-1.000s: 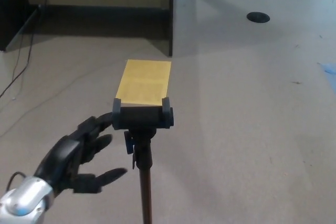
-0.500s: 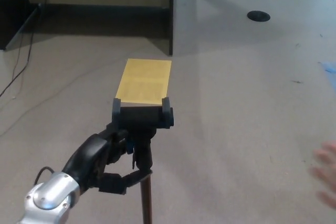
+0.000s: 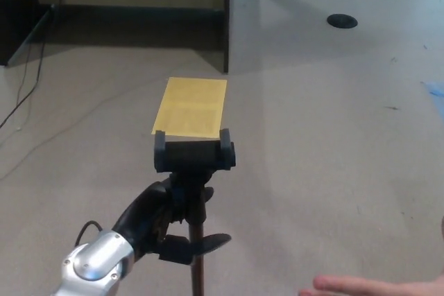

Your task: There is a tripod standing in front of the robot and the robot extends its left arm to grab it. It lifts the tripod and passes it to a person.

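Tripod (image 3: pixel 193 171) standing upright, left hand (image 3: pixel 158 221) clamping its pole; person's hand (image 3: pixel 368 285) waiting to the right.

I judge this an office or lab: grey carpet (image 3: pixel 333 123), floor outlet cover (image 3: pixel 341 22), trailing cable (image 3: pixel 28 95), dark baseboard (image 3: pixel 132 13).

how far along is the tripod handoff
Done: the left hand has reached the tripod and sits around its pole just under the head. In hand: securing that grip; whether it has lifted yet cannot be told. Left: raising it and passing it to the person's hand, open at the lower right.
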Tool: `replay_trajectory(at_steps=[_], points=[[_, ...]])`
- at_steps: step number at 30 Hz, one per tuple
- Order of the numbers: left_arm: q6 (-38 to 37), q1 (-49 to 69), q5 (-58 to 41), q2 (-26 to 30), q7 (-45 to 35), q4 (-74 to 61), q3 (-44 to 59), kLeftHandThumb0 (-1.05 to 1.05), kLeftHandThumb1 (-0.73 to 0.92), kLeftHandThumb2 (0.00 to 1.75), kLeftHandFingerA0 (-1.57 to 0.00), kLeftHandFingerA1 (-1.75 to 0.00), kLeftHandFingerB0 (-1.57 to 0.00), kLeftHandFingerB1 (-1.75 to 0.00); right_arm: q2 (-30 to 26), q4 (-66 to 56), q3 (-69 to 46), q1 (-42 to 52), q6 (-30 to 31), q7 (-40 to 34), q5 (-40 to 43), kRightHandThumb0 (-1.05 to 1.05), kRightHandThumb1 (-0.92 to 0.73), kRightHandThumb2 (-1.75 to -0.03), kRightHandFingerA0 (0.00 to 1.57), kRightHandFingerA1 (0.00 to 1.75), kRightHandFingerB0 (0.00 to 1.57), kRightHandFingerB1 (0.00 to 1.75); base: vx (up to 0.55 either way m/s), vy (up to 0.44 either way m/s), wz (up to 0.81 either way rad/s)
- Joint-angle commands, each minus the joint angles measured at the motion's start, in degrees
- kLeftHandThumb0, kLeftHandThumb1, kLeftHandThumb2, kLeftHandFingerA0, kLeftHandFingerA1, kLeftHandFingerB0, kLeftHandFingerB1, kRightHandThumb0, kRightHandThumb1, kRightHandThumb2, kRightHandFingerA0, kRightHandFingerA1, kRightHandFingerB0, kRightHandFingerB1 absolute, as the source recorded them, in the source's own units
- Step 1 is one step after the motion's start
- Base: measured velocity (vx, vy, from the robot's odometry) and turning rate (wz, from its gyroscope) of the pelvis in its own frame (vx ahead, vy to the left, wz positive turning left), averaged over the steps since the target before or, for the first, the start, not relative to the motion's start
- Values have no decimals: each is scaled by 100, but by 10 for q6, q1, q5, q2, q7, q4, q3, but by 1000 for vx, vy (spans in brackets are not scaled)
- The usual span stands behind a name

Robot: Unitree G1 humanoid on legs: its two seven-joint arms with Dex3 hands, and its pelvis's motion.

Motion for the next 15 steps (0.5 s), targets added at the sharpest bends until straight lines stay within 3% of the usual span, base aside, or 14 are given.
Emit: replay_trajectory(at_steps=[1, 8, 9, 10, 11, 12, 13, 14, 15], points=[[32, 0, 9, -15, 7, 0, -10, -59, 38, 75, -3, -25, -3, -18, -10, -2, 0, -1, -8, -6, 1, -76, -77, -64, 43, 35, 30, 31, 0, 0, 0], [17, -10, 28, -36, 29, 30, -22, -66, 40, 73, -7, -36, -8, -21, -6, -5, 1, -4, -5, -2, 3, -73, -76, -63, 43, 35, 30, 31, 0, 0, 0], [10, -10, 42, -39, 48, 34, -27, -66, 42, 68, -16, -39, -12, -35, -6, -8, 2, -3, -5, -4, 2, -73, -76, -63, 43, 35, 30, 31, 0, 0, 0], [14, -10, 49, -49, 75, 38, -26, -50, 44, 61, -54, -62, -53, -60, -5, -7, 2, -4, -6, -4, 2, -73, -76, -63, 43, 35, 31, 31, 0, 0, 0], [21, -9, 59, -64, 112, 41, -23, -50, 44, 61, -54, -62, -53, -60, -4, -5, 2, -6, -6, -5, 2, -73, -76, -63, 43, 35, 31, 31, 0, 0, 0], [3, -8, 86, -77, 165, 49, -25, -29, 52, 55, -56, -134, -54, -126, -5, -6, 1, -5, -6, -4, 3, -73, -76, -63, 43, 35, 30, 31, 0, 0, 0], [-3, -9, 91, -80, 178, 52, -24, -22, 55, 55, -57, -157, -53, -150, -5, -6, 1, -6, -6, -5, 3, -73, -76, -63, 43, 35, 31, 31, 0, 0, 0], [-6, -9, 94, -82, 184, 54, -24, -22, 55, 55, -57, -157, -53, -150, -6, -6, 1, -7, -7, -5, 3, -73, -76, -63, 43, 35, 31, 31, 0, 0, 0], [9, -3, 101, -96, 215, 39, -19, -9, 68, 47, -64, -175, -56, -163, -7, -5, 3, -8, -11, -9, -1, -74, -76, -63, 45, 35, 31, 31, 0, 0, 0]])
